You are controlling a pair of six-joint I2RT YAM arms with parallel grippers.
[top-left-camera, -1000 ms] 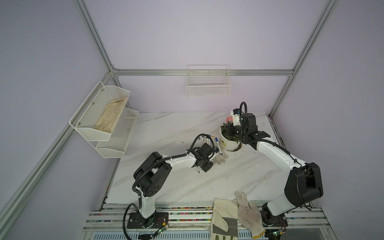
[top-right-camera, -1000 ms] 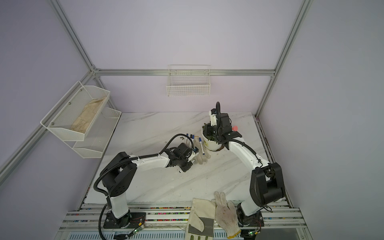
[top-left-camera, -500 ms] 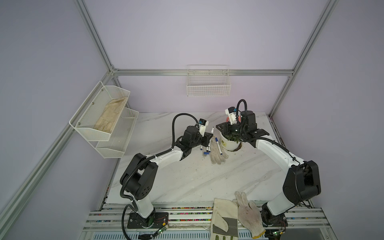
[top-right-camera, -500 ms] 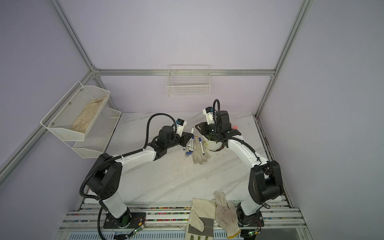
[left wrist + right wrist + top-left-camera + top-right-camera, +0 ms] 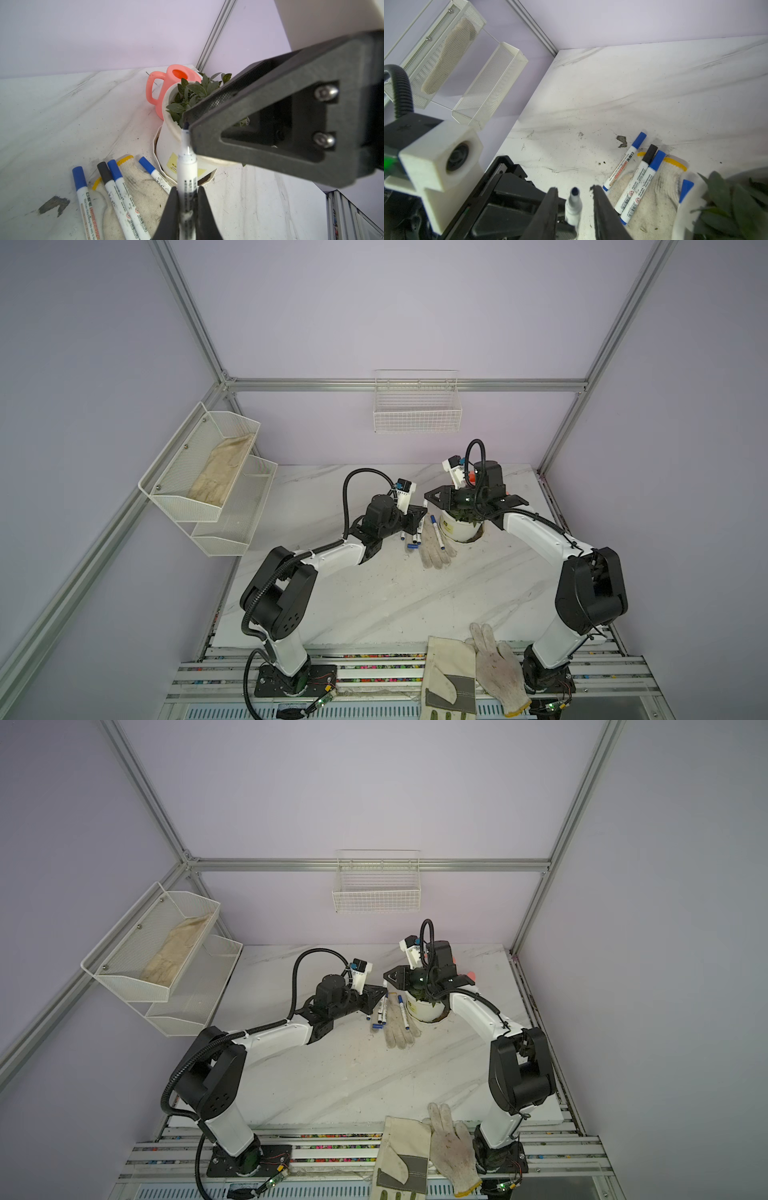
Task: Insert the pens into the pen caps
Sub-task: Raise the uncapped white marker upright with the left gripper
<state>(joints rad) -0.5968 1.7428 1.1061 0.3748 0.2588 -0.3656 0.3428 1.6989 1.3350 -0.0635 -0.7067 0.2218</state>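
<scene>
My left gripper (image 5: 187, 200) is shut on a white pen (image 5: 186, 164) whose dark tip is bare. That pen (image 5: 572, 207) points up between the jaws of my right gripper (image 5: 574, 191), which is open; the jaws stand apart on either side of the tip without touching it. In both top views the left gripper (image 5: 419, 516) and right gripper (image 5: 430, 498) meet at the back of the table beside the pot. Several more pens (image 5: 636, 182) lie on and beside a knitted glove, wearing the pen caps: blue caps (image 5: 79, 177) and a black cap (image 5: 103, 171).
A white plant pot (image 5: 170, 143) and a pink watering can (image 5: 164, 83) stand to the right of the pens. The knitted glove (image 5: 434, 553) lies under them. Two more gloves (image 5: 457, 672) hang over the front edge. A wire shelf (image 5: 208, 472) hangs at the left and a basket (image 5: 417, 406) on the back wall.
The left arm has swung from the table's middle towards the back, bringing its gripper up to the right gripper. The right arm has turned a little towards it.
</scene>
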